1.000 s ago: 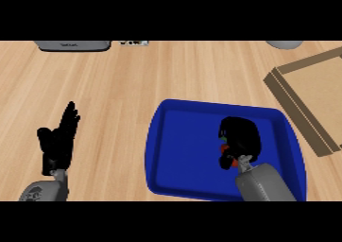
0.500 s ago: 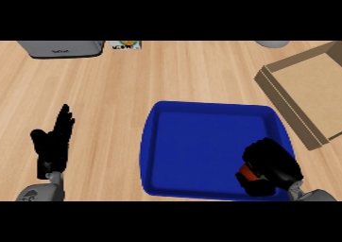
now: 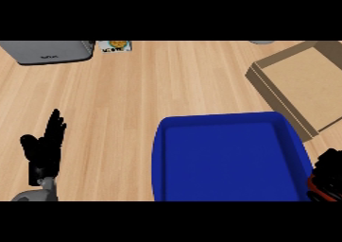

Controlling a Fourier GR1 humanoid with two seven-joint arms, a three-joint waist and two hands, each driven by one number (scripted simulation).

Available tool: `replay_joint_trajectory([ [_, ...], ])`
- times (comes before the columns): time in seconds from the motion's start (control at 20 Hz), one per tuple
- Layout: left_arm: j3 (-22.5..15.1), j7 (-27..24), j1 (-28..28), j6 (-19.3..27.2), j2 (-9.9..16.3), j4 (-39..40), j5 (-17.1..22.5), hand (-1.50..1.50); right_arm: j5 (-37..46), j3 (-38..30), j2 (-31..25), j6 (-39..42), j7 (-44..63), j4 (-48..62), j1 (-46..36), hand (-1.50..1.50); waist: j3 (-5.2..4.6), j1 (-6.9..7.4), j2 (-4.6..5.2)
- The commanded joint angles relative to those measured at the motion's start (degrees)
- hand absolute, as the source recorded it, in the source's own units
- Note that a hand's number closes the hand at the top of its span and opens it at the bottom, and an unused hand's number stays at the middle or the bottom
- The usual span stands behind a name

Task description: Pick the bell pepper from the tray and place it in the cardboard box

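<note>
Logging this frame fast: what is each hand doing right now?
Left hand: open, holding nothing, resting at the view's lower left.
Right hand: shut on the bell pepper, at the blue tray's right edge.

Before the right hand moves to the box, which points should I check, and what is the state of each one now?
1. Bell pepper held by right hand: ok, fingers curl round something red at the view's lower right.
2. Pepper out of the blue tray: ok, it is beside the tray's right rim.
3. Cardboard box open on top: ok.
4. Whole of the grip visible: cannot tell, hand is cut by the edge.
5. Left hand out of the way: ok, resting open at the left.
</note>
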Motion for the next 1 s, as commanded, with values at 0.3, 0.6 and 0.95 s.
replay_joint_trajectory([
  [0.3,0.2,-0.1,1.0,0.0,0.3,-1.4,0.0,0.00,-30.8,-28.4,-16.1,8.7,-28.9,10.9,6.8,1.50,-0.13,0.03,0.27],
  [0.6,-1.6,0.9,-2.2,-1.4,0.1,-0.5,-0.6,0.00,-37.9,-36.8,-22.1,12.8,-32.8,23.1,6.1,1.50,-0.12,4.10,1.18],
  [0.95,-2.1,-0.3,-3.9,-4.4,0.3,1.0,0.3,0.00,-41.8,-32.4,-24.6,15.6,-29.2,33.4,-1.8,1.50,-0.04,8.23,2.08],
])
